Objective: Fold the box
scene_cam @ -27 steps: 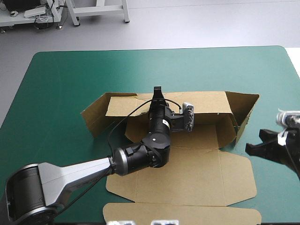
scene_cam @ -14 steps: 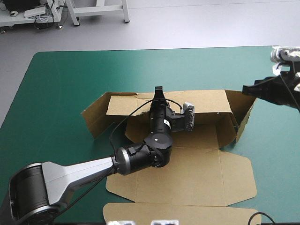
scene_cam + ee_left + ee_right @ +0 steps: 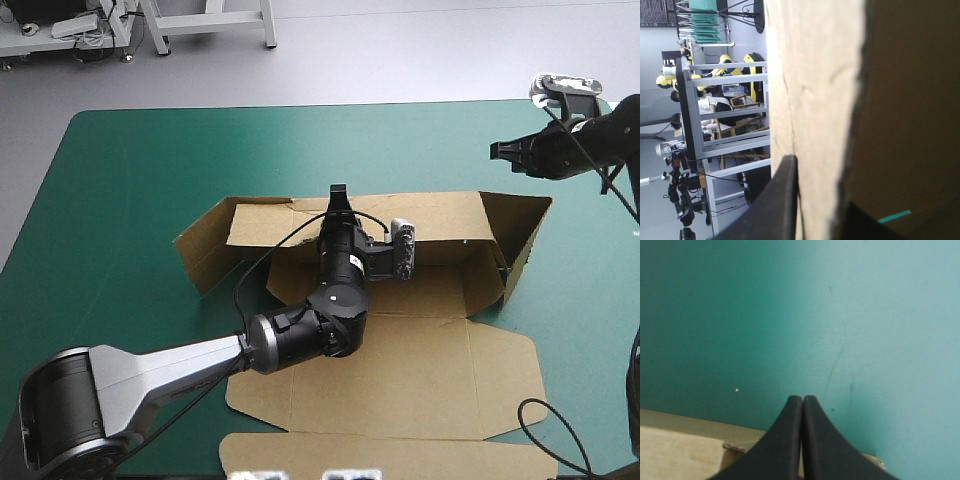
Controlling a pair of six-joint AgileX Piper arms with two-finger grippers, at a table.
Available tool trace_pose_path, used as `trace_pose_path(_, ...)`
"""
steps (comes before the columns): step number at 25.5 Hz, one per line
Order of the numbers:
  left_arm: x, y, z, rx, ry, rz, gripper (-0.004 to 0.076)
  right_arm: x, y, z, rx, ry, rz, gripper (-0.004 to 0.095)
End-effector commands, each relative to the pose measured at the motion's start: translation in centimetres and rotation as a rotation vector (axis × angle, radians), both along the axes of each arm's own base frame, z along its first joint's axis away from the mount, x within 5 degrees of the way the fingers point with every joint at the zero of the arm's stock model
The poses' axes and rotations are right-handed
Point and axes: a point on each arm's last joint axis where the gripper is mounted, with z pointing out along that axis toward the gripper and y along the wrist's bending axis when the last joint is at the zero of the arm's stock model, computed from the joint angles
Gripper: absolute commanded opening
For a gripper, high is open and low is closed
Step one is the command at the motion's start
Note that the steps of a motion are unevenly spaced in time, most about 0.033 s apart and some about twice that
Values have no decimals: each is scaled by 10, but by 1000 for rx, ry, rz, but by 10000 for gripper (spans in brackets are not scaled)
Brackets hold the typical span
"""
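The brown box (image 3: 400,360) lies in the middle of the teal-green cover, its back wall (image 3: 440,215) raised and its lid panels flat toward the front. My left gripper (image 3: 337,190) is shut on the top edge of that back wall. In the left wrist view the board (image 3: 815,100) runs between the black fingers of the left gripper (image 3: 820,185). My right gripper (image 3: 497,152) hangs shut and empty over the cover, just beyond the box's far right corner. In its own view the right gripper (image 3: 802,399) shows meeting fingertips, with the box's edge (image 3: 680,450) beneath.
End flaps stick out at an angle from the back wall, one at the left (image 3: 200,245) and one at the right (image 3: 525,235). Teal-green cover (image 3: 250,150) stretches from the box to the table's far edge.
My right gripper has swung from beside the box's right end, near the table's right edge, toward the far side, and now points left beyond the right flap. The left arm has stayed put.
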Motion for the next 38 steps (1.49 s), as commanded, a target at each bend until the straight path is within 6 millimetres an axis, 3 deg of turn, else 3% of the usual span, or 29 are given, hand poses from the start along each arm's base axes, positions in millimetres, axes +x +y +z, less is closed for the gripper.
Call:
trace_pose_path(1,-8,-4,-2,-93,99,-9,-9,2,2,8,13,-29,21,-18)
trace_pose_path(11,-8,0,-2,-79,101,37,-9,-5,2,-50,7,189,56,-18)
trace_pose_path(20,-9,1,-5,-91,130,51,-9,-29,8,-57,34,136,88,-18)
trace_pose_path(33,-9,1,-5,-93,135,55,-9,-95,22,-59,112,-97,79,-18)
trace_pose_path(38,-9,1,-5,-93,135,55,-9,-134,24,-75,68,-252,74,-18)
